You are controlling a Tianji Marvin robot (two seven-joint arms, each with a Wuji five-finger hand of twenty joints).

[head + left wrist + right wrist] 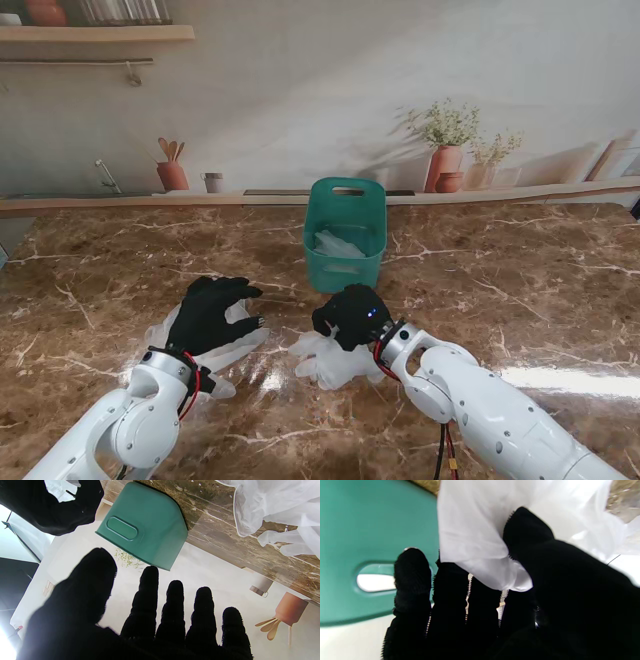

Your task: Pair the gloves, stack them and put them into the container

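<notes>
My right hand (495,600) is pinching a fold of the translucent glove (335,358), thumb against fingers, so I can lift it off the marble table (520,290). The green container (346,232) sits at 12 o'clock, near, one glove pair already inside. My left hand (208,312) is spread, holding nothing, over the second glove (232,348) at 9 o'clock, probably to pin it flat.

Beyond my brown marble table (520,300), a backdrop shows a terracotta utensil pot (172,175), two potted plants (447,150), and a wooden shelf (95,33).
</notes>
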